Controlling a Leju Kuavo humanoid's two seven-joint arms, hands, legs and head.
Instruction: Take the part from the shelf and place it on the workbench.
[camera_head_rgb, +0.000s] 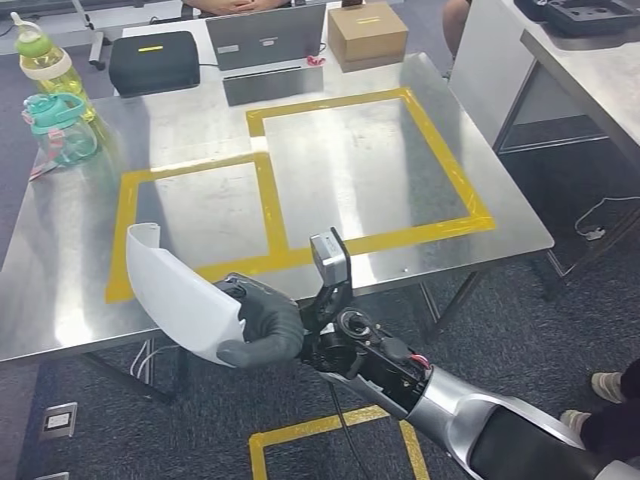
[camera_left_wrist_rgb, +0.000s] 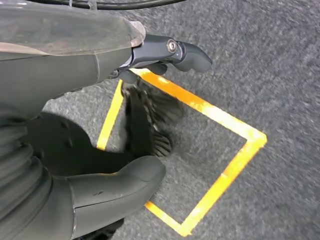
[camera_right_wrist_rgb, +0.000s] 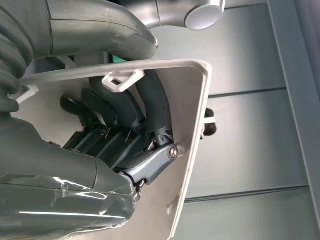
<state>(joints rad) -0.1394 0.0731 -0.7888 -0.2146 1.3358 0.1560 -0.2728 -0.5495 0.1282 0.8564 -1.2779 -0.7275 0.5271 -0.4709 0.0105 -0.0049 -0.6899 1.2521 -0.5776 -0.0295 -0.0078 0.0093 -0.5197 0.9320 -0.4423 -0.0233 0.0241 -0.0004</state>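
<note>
A white curved plastic part (camera_head_rgb: 177, 290) hangs over the near edge of the steel workbench (camera_head_rgb: 68, 270), above the left yellow-taped rectangle (camera_head_rgb: 198, 212). My right hand (camera_head_rgb: 264, 325) grips it from the near side, the arm coming in from the lower right. In the right wrist view the dark fingers (camera_right_wrist_rgb: 124, 112) curl inside the part's white shell (camera_right_wrist_rgb: 190, 150). My left hand (camera_left_wrist_rgb: 75, 80) hangs over the grey carpet with thumb and fingers apart and nothing in it.
A second, larger taped rectangle (camera_head_rgb: 362, 165) lies to the right. At the bench's far edge stand a laptop (camera_head_rgb: 264, 35), a black case (camera_head_rgb: 155, 60) and a cardboard box (camera_head_rgb: 367, 32); bottles (camera_head_rgb: 53, 100) stand far left. Someone's shoe (camera_head_rgb: 607, 385) is at the right.
</note>
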